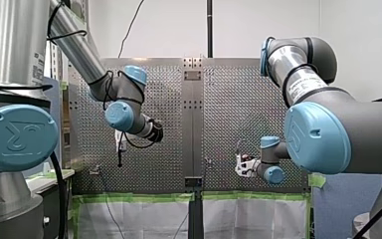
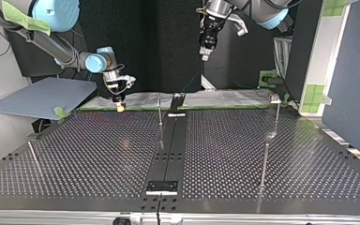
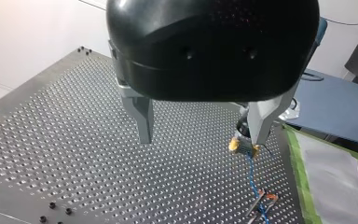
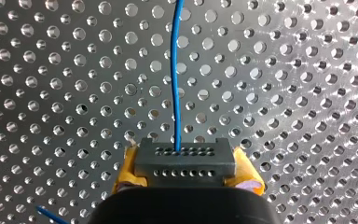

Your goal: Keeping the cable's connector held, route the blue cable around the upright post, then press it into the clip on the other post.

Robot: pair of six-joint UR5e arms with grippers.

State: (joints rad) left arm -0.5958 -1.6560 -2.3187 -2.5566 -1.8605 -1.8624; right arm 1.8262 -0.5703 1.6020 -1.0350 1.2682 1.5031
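Observation:
My right gripper (image 4: 186,179) is shut on the black connector (image 4: 184,158), which sits between its yellow pads (image 4: 126,170). The blue cable (image 4: 177,70) leaves the connector and runs straight ahead over the perforated plate. In the left wrist view the connector (image 3: 242,147) hangs low over the plate, and the cable (image 3: 252,175) leads to a small fixture (image 3: 261,205). My left gripper (image 3: 203,140) hovers high above the plate, open, with nothing between its metal fingers (image 3: 142,116). In the top view my right gripper (image 2: 118,105) is at the far left edge and my left gripper (image 2: 206,47) is high at the back.
Thin upright posts stand on the perforated table (image 2: 98,154): one at the far middle (image 2: 159,110), two at the right (image 2: 277,112) (image 2: 264,164), one at the near left (image 2: 32,152). A dark rail (image 2: 171,145) runs down the middle. A blue-grey sheet (image 2: 42,96) lies beyond the left edge.

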